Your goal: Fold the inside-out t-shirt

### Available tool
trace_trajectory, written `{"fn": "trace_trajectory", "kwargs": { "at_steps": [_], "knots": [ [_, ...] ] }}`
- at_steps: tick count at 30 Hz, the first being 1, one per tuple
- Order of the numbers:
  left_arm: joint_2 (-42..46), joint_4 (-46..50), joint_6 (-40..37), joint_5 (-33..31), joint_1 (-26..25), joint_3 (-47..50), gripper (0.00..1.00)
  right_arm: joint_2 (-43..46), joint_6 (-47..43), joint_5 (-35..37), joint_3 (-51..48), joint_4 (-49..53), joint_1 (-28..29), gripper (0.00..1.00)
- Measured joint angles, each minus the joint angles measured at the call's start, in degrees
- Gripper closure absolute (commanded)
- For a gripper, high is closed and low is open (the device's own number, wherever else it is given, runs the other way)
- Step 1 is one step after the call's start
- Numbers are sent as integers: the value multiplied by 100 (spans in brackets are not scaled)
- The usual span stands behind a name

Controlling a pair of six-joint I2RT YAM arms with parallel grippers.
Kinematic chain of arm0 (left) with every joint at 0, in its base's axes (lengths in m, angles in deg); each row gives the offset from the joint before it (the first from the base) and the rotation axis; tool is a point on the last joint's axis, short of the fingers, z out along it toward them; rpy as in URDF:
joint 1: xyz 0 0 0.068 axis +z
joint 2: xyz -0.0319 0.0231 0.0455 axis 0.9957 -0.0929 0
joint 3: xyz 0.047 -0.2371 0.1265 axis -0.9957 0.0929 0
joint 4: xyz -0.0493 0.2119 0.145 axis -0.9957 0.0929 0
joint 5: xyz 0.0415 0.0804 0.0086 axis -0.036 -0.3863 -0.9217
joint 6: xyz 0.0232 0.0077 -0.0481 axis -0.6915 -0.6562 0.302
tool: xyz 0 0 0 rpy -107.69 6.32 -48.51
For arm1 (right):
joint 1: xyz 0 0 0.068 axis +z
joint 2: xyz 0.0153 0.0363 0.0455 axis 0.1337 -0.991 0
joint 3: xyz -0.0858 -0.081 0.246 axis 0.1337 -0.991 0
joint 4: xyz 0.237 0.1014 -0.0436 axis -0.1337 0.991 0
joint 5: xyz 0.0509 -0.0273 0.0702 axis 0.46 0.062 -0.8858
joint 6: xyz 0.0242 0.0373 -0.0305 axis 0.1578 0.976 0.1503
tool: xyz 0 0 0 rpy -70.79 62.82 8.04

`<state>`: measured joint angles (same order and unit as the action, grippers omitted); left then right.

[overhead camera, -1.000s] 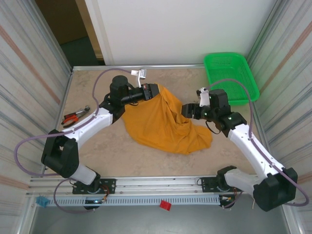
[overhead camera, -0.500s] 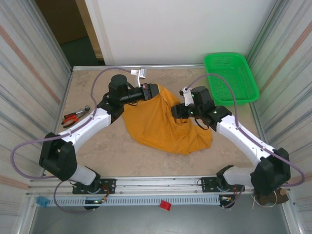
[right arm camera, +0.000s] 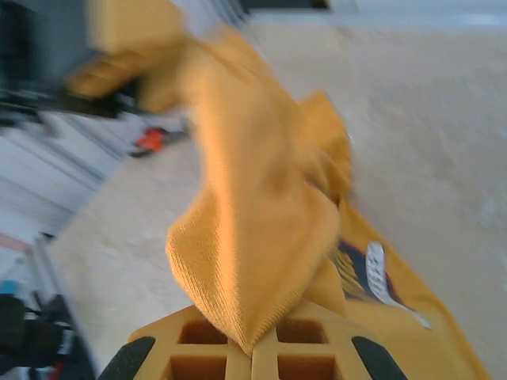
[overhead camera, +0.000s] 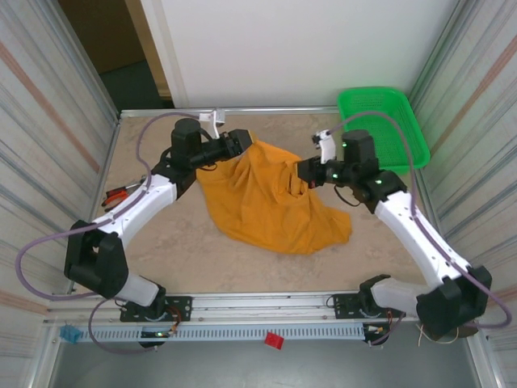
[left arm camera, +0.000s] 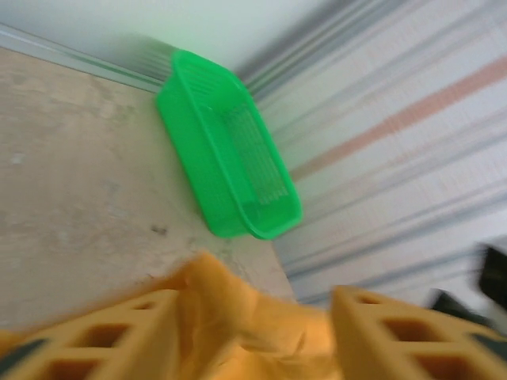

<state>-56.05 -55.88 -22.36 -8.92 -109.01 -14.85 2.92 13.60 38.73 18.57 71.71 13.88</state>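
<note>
The inside-out t-shirt lies bunched up in the middle of the worktop. The right end effector is pinched tight on a fold at the shirt's far right side. The left end effector has its fingers apart at the shirt's far left side, with cloth between them. A green basket sits in the far right corner.

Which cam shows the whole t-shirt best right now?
Top external: the whole t-shirt is sharp, lying between left gripper and right gripper. Left wrist shows a blurred yellow fold between its open fingers. Right wrist shows a bunched fold pinched at its shut fingers, plus part of the dark print.
</note>
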Motion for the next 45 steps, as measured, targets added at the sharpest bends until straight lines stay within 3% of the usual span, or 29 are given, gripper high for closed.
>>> {"fn": "trace_trajectory", "kwargs": {
  "at_steps": [4,8,15,19,29,30,31,33,34,38,40,41,45],
  "knots": [
    [-15,337,-199,-240,33,22,29,203,444,-951,17,-420,-315,100],
    [424,649,-531,-612,-179,343,26,81,831,-1429,-11,-758,-479,100],
    [1119,925,-1434,-1473,-1530,551,26,-105,1145,-1576,-48,-1008,-509,100],
    [752,1080,-1893,-1904,-1978,407,30,-109,1268,-1585,-92,-1073,-509,100],
    [-225,1165,-2369,-2138,-2002,-273,32,-109,1342,-1534,-136,-1134,-507,100],
    [-291,1121,-2389,-2039,-2002,-341,39,-109,1377,-1521,-160,-1145,-507,100],
    [-361,1056,-2391,-1895,-2000,-387,53,-109,1401,-1521,-201,-1191,-509,100],
    [-529,909,-2396,-1521,-1991,-479,95,-109,1554,-1547,-358,-1414,-553,100],
    [-627,848,-2385,-1325,-1963,-522,100,-109,1663,-1574,-466,-1567,-601,100],
    [-664,501,-2072,-686,-1687,-339,100,-177,1980,-1563,-776,-1919,-1025,100],
    [-518,140,-1740,-343,-1357,-120,100,-299,1987,-1357,-811,-1862,-1147,68],
    [-439,-2,-1572,-192,-1189,-52,100,-374,1974,-1202,-813,-1829,-1156,57],
    [-140,-481,-1029,319,-684,-4,100,-804,1945,-691,-918,-1714,-1174,43]
  ]
}}
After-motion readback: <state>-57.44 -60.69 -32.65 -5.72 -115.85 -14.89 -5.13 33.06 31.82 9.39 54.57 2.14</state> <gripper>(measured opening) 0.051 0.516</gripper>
